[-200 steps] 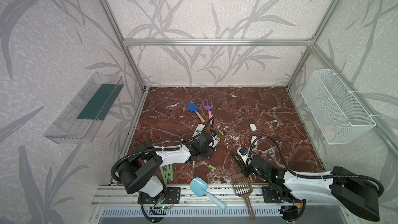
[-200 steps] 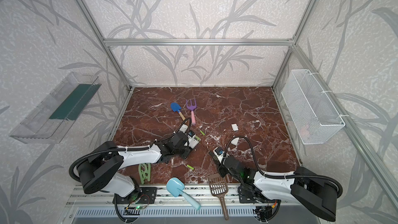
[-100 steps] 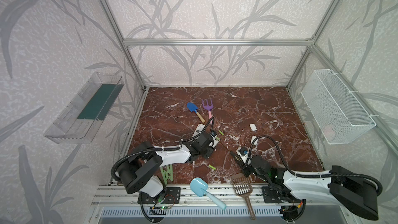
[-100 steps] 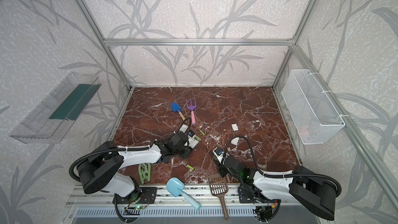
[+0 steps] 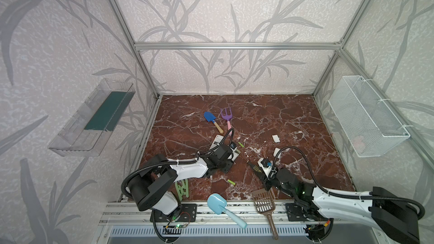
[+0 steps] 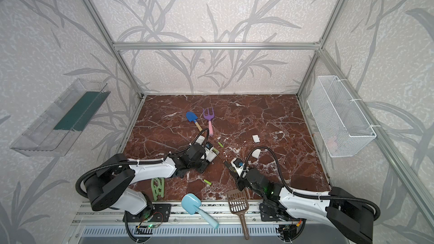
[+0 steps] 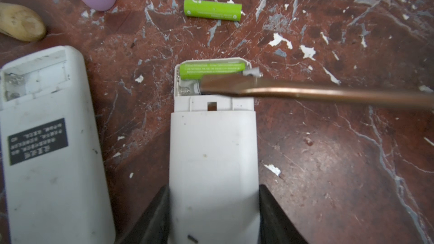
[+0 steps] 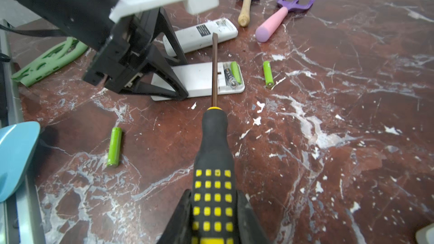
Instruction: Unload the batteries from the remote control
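The white remote control (image 7: 212,156) lies back-up on the marble floor, and my left gripper (image 7: 213,186) is shut on its body. Its open compartment holds one lime-green battery (image 7: 211,70). A second cell (image 8: 229,76) beside it is mostly covered by the screwdriver shaft (image 7: 305,91). My right gripper (image 8: 213,193) is shut on the yellow-black screwdriver handle (image 8: 213,160), with the blade reaching over the compartment. Two loose batteries lie on the floor, one beyond the remote (image 8: 267,73) and one nearer the front rail (image 8: 114,146). In a top view the grippers show at left (image 5: 231,154) and right (image 5: 263,172).
A second white remote (image 7: 47,137) with an empty compartment lies beside the held one. Blue shovel (image 5: 210,118) and purple rake (image 5: 227,116) lie behind. Two white covers (image 5: 276,138) lie to the right. Light-blue scoop (image 5: 217,204), brown scoop (image 5: 263,201) and a green piece (image 5: 182,190) sit at the front rail.
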### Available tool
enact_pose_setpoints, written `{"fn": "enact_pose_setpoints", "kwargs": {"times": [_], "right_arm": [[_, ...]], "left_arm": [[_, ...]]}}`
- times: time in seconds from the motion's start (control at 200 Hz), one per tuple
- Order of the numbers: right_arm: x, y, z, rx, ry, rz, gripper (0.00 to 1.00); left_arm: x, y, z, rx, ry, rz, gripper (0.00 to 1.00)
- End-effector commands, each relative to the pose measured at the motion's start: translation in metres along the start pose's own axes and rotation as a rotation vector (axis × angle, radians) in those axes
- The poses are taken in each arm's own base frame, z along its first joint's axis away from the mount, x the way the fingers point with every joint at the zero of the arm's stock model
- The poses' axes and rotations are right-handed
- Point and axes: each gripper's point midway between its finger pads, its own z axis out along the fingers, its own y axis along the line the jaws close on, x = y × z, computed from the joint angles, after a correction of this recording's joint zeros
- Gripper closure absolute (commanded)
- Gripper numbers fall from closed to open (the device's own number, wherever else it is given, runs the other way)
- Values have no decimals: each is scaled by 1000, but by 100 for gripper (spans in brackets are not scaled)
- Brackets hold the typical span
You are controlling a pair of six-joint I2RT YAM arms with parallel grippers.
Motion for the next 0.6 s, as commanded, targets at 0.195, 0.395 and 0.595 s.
{"fn": "enact_pose_setpoints", "kwargs": {"times": [0.195, 0.395, 0.595], "right_arm": [[-3, -1, 0, 17, 32, 8, 100], [10, 6, 5, -15, 116, 29, 100], [20, 3, 10, 9, 165, 47, 100]], "left_arm": [[69, -30, 8, 157, 224, 19, 72], [69, -28, 8, 145, 221, 19, 71], [67, -28, 8, 145, 212, 17, 72]]}}
